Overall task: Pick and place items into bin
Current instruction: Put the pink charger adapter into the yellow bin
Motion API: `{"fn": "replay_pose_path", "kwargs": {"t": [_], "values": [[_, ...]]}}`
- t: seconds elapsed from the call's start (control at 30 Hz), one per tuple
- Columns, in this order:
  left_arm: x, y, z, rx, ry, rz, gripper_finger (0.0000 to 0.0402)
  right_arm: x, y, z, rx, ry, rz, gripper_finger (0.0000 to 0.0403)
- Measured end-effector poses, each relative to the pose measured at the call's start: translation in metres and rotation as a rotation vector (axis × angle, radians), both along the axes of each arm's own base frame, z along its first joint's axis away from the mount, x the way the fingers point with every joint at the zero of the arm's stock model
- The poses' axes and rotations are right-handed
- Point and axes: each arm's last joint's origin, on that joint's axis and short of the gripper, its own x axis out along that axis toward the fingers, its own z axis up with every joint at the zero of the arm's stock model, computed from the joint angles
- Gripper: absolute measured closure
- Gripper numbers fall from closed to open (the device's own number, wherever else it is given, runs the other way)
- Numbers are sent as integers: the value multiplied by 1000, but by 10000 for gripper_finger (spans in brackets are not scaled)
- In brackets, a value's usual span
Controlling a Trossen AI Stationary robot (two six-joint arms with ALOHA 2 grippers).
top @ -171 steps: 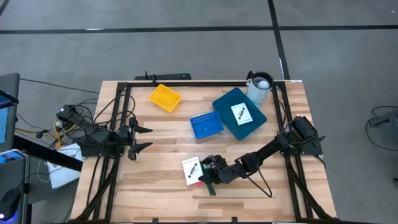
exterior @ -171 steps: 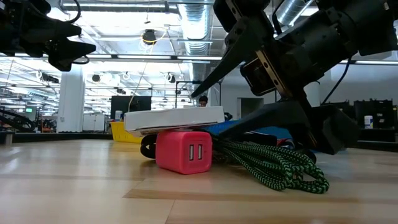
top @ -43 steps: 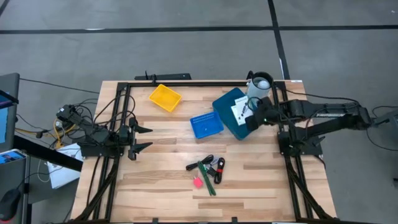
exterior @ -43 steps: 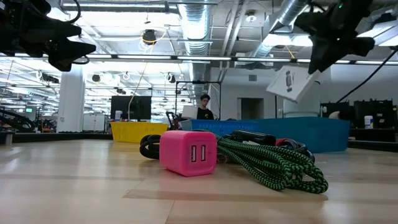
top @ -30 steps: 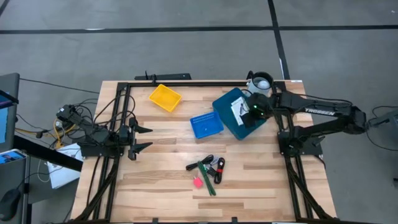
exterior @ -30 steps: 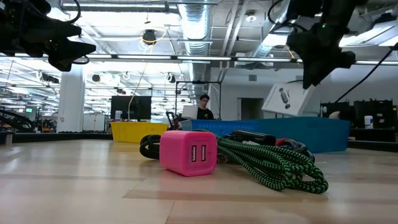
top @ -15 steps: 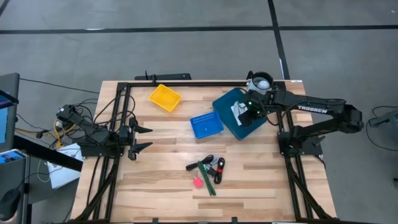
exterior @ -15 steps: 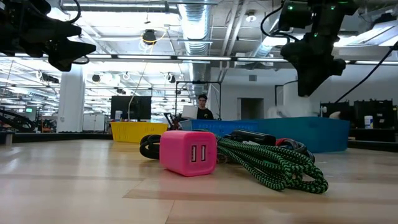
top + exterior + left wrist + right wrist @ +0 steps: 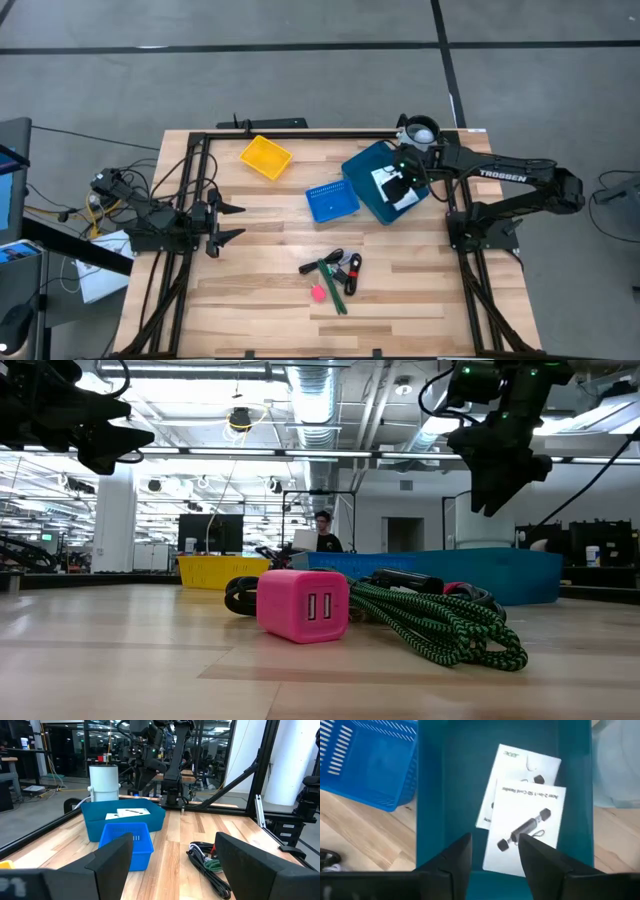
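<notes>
Two white cards with black print (image 9: 526, 827) lie overlapping on the floor of the dark blue bin (image 9: 362, 170) at the far right; they also show in the left wrist view (image 9: 127, 812). My right gripper (image 9: 495, 860) hangs open over the bin (image 9: 445, 780), above the cards (image 9: 396, 190), fingers pointing steeply down with nothing between them. On the table's middle, toward the near edge, rest a pink-red block (image 9: 318, 292), a black-and-green cord (image 9: 333, 275) and a small black piece (image 9: 352, 266). My left gripper (image 9: 232, 222) waits open at the left edge.
A small light-blue basket (image 9: 332, 201) stands just left of the bin. A yellow tray (image 9: 265, 157) sits at the far left, and a white cylinder (image 9: 418, 135) behind the bin. Black frame rails run along the table's sides. Bare wood lies around the block and cord (image 9: 440, 625).
My right gripper has opened over the bin and let go of the white card it carried tilted in the air. The card has dropped into the bin and now lies on top of the other card. The arm had first risen and moved across to the bin.
</notes>
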Motion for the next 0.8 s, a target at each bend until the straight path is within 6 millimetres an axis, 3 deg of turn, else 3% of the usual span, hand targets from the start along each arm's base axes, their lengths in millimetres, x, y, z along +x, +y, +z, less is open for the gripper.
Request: {"fn": "replay_pose_path", "kwargs": {"t": [0.2, 0.37, 0.63, 0.8], "values": [[0, 0, 0, 0, 0, 0, 129, 11, 9, 3, -30, -79, 74, 249], [0, 0, 0, 0, 0, 0, 129, 24, 30, 7, -84, -141, 255, 249], [0, 0, 0, 0, 0, 0, 129, 43, 91, 19, -135, -345, 564, 251], [0, 0, 0, 0, 0, 0, 129, 44, 137, 26, -173, -466, 694, 260]]}}
